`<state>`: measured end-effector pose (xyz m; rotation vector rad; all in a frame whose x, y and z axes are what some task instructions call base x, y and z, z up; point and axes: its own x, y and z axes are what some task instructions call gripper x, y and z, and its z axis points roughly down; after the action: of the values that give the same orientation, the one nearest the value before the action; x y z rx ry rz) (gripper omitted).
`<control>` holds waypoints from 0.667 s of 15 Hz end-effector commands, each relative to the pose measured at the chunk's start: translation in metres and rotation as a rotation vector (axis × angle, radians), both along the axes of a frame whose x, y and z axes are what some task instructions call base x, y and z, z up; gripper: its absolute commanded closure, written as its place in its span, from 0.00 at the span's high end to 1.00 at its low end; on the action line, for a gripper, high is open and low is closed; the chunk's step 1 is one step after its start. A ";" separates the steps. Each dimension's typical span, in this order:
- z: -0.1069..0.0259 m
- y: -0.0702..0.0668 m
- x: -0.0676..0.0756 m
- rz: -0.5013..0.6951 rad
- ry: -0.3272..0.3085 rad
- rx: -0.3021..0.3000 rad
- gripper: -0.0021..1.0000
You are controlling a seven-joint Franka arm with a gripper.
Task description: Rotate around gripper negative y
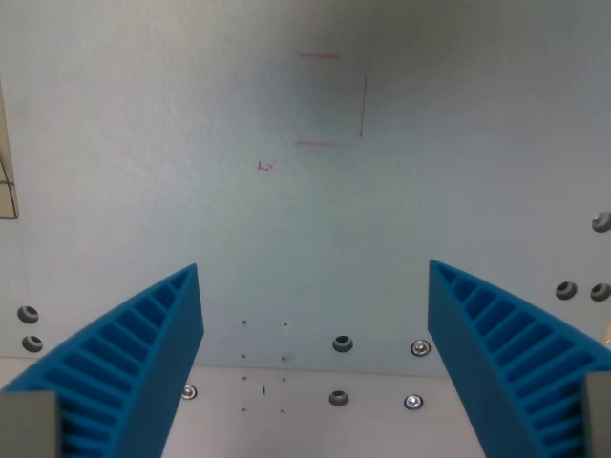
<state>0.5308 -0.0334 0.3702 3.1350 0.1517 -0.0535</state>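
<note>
Tool [315, 315] spread wide, empty | pale table [191, 143] | red square outline [332, 100]

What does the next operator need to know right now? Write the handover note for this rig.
Gripper: open, nothing between the two blue ribbed fingers, which stand wide apart at the wrist view's left and right.
Below it: a pale table surface with thin red pen marks drawn toward the top of the view, and several bolts and small holes lower down. No object to grasp is in sight.
Done: cannot be judged from this one picture; how far the wrist has turned does not show.
Left: the rotation about the gripper's negative y axis, as far as it is incomplete.
</note>
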 end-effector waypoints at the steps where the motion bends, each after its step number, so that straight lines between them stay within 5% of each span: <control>1: 0.006 0.000 0.004 -0.001 0.123 -0.015 1.00; 10: 0.006 0.000 0.004 -0.001 0.228 -0.025 1.00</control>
<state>0.5242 -0.0333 0.3685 3.1353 0.1527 -0.1237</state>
